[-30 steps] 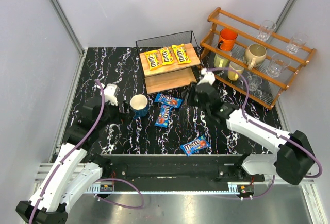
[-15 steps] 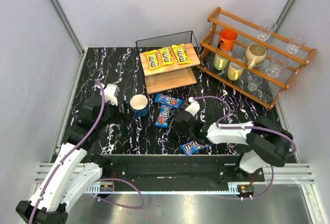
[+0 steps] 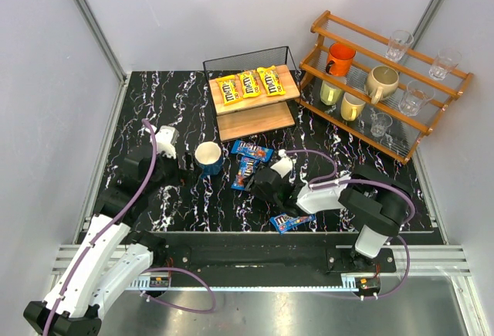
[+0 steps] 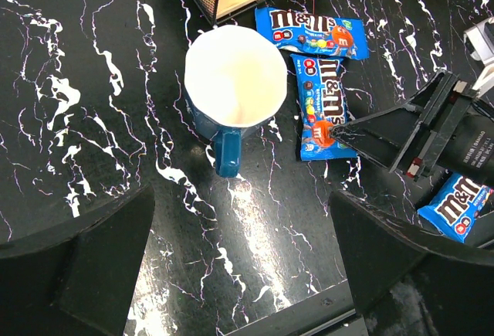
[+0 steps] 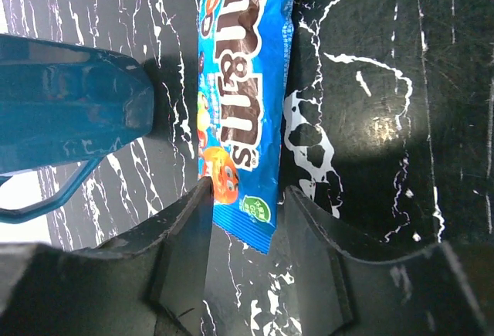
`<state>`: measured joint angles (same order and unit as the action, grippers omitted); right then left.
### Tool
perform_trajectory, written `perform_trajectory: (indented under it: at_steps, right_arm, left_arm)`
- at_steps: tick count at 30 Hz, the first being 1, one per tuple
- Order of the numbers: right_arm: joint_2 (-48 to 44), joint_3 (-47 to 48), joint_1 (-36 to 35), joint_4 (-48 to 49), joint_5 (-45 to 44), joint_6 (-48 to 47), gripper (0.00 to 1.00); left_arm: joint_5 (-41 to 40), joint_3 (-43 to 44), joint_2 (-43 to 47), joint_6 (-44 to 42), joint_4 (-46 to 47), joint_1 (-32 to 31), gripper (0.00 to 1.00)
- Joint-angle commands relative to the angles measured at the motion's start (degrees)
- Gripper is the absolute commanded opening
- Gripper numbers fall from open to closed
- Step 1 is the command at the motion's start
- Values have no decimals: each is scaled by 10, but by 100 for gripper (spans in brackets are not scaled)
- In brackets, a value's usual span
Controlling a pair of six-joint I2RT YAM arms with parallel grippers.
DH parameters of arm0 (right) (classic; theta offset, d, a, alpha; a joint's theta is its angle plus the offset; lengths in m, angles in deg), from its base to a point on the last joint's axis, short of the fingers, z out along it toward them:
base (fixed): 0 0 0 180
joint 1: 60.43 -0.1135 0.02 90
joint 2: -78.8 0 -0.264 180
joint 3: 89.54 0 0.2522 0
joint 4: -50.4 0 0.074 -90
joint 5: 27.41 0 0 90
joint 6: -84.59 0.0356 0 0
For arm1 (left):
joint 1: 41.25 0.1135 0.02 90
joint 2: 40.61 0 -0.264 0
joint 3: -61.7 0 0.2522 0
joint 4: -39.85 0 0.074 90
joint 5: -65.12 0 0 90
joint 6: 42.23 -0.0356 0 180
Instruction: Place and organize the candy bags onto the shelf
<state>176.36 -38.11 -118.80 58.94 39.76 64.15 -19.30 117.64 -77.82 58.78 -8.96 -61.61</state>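
Note:
Three yellow candy bags [image 3: 248, 83] lie in a row on the top board of the shelf [image 3: 255, 122]. Three blue bags lie on the table: one in front of the shelf [image 3: 252, 150], one below it [image 3: 245, 174] and one near the front edge [image 3: 292, 221]. My right gripper [image 3: 261, 181] is open and low at the middle blue bag [image 5: 243, 96]. Its near end lies between the fingertips [image 5: 197, 205], with gaps on both sides. My left gripper [image 4: 239, 274] is open and empty, above the table near a blue mug [image 4: 235, 81]. The middle bag [image 4: 323, 108] also shows in the left wrist view.
The blue mug [image 3: 208, 156] stands just left of the blue bags. An orange-brown slatted rack [image 3: 386, 81] with mugs and glasses stands at the back right. A black wire basket wall [image 3: 247, 59] rises behind the shelf.
My right arm has swung from beside the shelf down and to the left, to the middle blue bag. The left arm and the bags have not moved.

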Motion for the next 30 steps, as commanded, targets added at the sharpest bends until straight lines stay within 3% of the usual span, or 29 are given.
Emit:
perform_trajectory:
  at_steps: [1, 3, 5, 6, 12, 16, 19, 25, 30]
  right_arm:
    - [20, 7, -5, -4, 2, 16, 42]
    - [19, -2, -5, -2, 3, 13, 27]
    - [9, -13, -5, 12, -1, 2, 3]
    - [4, -20, -5, 11, -5, -2, 0]
    - [-57, -13, -5, -47, -33, -129, 0]
    - [-101, 20, -5, -104, -27, -297, 0]
    - [-127, 35, -5, -129, -26, -368, 0]
    - [-141, 59, -5, -129, -15, -561, 0]
    - [-112, 91, -4, -108, -37, -647, 0]
  left_arm:
    - [0, 5, 2, 5, 16, -2, 99]
    - [0, 5, 2, 5, 16, -2, 99]
    - [-1, 5, 2, 5, 16, -2, 99]
    - [-1, 5, 2, 5, 16, -2, 99]
    - [-1, 5, 4, 5, 17, -2, 99]
    - [0, 5, 4, 5, 16, -2, 99]
    - [0, 4, 5, 5, 17, -2, 99]
    - [-1, 5, 6, 5, 16, -2, 99]
    - [-2, 5, 6, 5, 16, -2, 99]
